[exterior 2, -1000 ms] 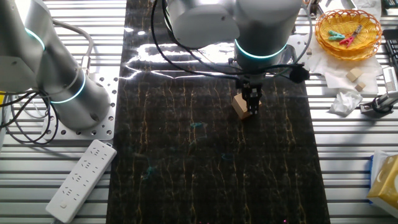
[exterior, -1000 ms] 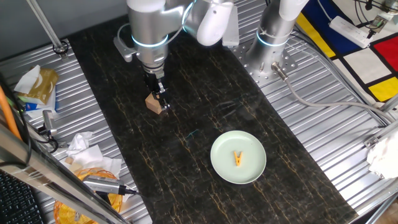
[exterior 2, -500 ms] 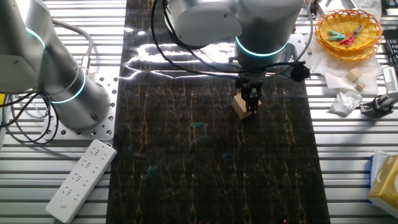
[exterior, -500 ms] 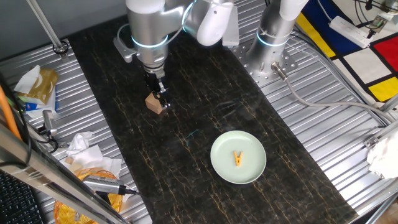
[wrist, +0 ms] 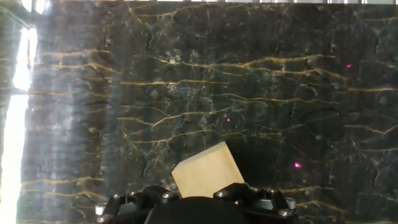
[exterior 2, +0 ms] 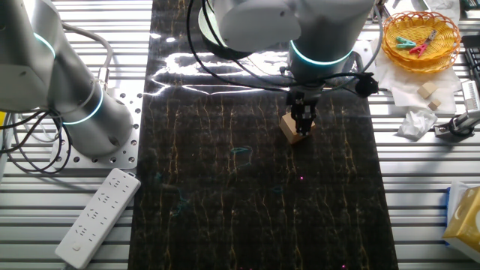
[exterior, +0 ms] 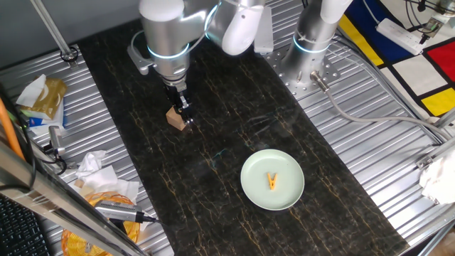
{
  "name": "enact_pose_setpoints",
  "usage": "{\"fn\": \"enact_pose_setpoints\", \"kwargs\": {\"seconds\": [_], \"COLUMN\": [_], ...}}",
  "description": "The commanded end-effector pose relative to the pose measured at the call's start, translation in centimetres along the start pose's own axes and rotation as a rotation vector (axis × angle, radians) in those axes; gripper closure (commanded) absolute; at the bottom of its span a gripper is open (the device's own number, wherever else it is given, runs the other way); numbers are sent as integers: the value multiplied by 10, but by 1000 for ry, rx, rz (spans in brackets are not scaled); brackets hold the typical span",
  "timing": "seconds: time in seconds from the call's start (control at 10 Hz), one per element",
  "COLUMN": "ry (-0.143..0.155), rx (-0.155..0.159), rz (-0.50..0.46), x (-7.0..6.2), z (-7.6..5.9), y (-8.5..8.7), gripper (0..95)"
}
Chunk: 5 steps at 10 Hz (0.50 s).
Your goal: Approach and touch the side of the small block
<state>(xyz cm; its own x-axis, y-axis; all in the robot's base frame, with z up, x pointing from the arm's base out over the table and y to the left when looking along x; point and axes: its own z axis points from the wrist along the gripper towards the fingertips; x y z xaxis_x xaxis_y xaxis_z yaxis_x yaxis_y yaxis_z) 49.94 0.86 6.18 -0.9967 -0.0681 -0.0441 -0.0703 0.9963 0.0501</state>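
Note:
The small block (exterior: 175, 119) is a tan wooden cube on the dark marble mat, left of centre at the back. It also shows in the other fixed view (exterior 2: 291, 128) and low in the hand view (wrist: 207, 172). My gripper (exterior: 185, 114) points down with its narrow black fingers close together, right against the block's side; in the other fixed view the gripper (exterior 2: 304, 124) stands at the block's right side. In the hand view the block sits directly at the gripper's (wrist: 196, 202) dark housing. The fingers hold nothing.
A pale green plate (exterior: 256, 190) with a small yellow-orange clothespin (exterior: 272, 182) lies on the mat nearer the front. A second arm's base (exterior: 311, 50) stands at the mat's edge. Papers and wrappers (exterior: 99, 188) lie left; a yellow basket (exterior 2: 420, 34) and a power strip (exterior 2: 97, 217) lie off the mat.
The arm has shifted slightly and the gripper tip has stayed about where it was above the block. The block has stayed in place.

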Motion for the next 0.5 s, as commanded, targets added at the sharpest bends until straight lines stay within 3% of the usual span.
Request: {"fn": "enact_pose_setpoints", "kwargs": {"seconds": [0.1,0.2,0.5], "ry": [12,13,30], "rx": [0,-1,1], "rz": [-3,-1,-5], "x": [0,0,-3], "z": [-2,-3,-8], "y": [0,0,0], "gripper": [190,0,0]}}
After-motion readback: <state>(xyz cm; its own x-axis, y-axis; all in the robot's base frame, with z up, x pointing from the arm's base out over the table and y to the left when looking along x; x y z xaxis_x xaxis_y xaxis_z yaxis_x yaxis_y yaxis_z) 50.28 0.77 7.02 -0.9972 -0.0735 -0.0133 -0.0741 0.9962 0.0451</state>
